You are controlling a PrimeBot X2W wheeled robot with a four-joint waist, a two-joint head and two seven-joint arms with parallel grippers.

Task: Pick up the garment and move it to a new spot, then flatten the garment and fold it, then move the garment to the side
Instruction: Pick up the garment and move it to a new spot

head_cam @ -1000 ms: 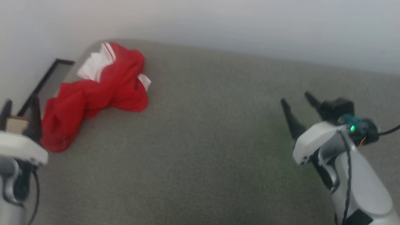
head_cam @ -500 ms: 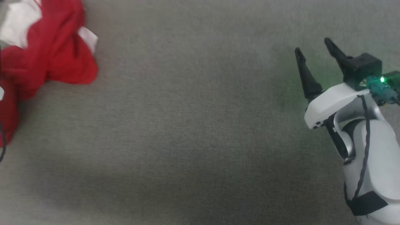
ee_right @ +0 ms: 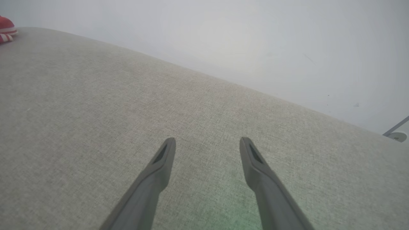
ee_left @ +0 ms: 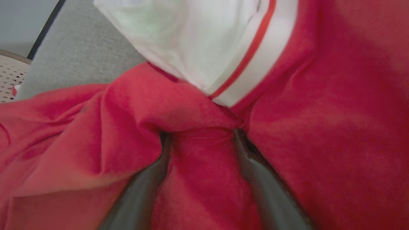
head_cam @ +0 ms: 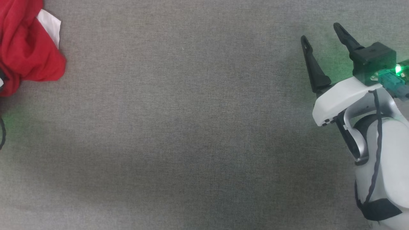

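The garment (head_cam: 28,48) is a crumpled red shirt with a white sleeve, lying at the head view's top left corner on the grey fabric surface (head_cam: 191,127). In the left wrist view the garment (ee_left: 319,111) is very close, showing a white sleeve with a red stripe. My left gripper (ee_left: 199,134) is open and pushed into it: a red fold lies between the two fingers and covers their tips. My right gripper (head_cam: 320,32) hovers open and empty over bare surface at the right, far from the shirt. In the right wrist view, my right gripper (ee_right: 207,140) has only grey cloth ahead, and the garment (ee_right: 6,27) is a small red patch at far left.
A pale wall (ee_right: 255,38) rises behind the surface's far edge. A dark frame edge and a perforated pale surface (ee_left: 9,80) lie beyond the surface's corner, past the shirt. A thin rod with a small round base (ee_right: 397,135) stands off the right end.
The head camera has swung down and right, so the shirt now sits at the picture's top left corner and my left gripper has left that view. The right gripper stays open.
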